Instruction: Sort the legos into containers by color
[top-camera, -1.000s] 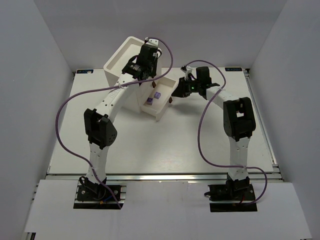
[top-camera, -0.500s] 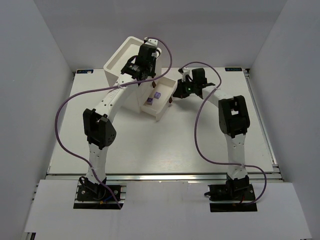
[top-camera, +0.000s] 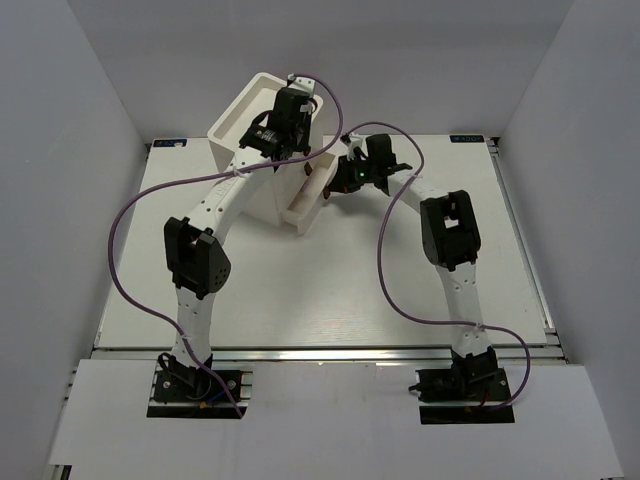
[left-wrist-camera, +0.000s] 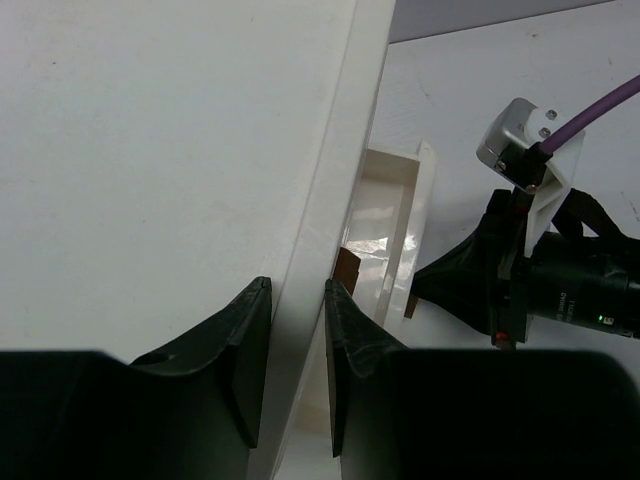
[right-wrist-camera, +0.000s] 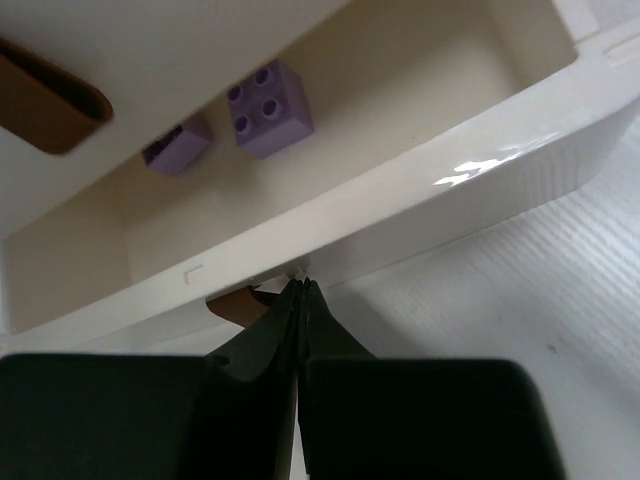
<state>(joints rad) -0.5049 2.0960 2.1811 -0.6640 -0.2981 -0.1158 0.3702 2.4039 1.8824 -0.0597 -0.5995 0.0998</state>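
Observation:
Two light purple legos (right-wrist-camera: 268, 95) (right-wrist-camera: 178, 143) lie inside a white drawer (right-wrist-camera: 420, 190) that stands partly out of the tall white cabinet (top-camera: 250, 110). My right gripper (right-wrist-camera: 302, 285) is shut and empty, its tips pressed against the drawer's front beside the brown knob (right-wrist-camera: 238, 304). From above, the right gripper (top-camera: 340, 180) sits at the drawer's (top-camera: 308, 203) outer end, and the legos are hidden there. My left gripper (left-wrist-camera: 298, 285) is shut on the thin rim (left-wrist-camera: 335, 170) of the cabinet's recessed top, one finger on each side.
A second brown knob (right-wrist-camera: 45, 95) shows on the drawer above. Purple cables loop off both arms over the table (top-camera: 330, 290). White walls close in the left, right and back sides.
The right gripper has closed and moved left, pushing the drawer further into the cabinet, so the purple legos no longer show from above. The left gripper has tightened on the rim.

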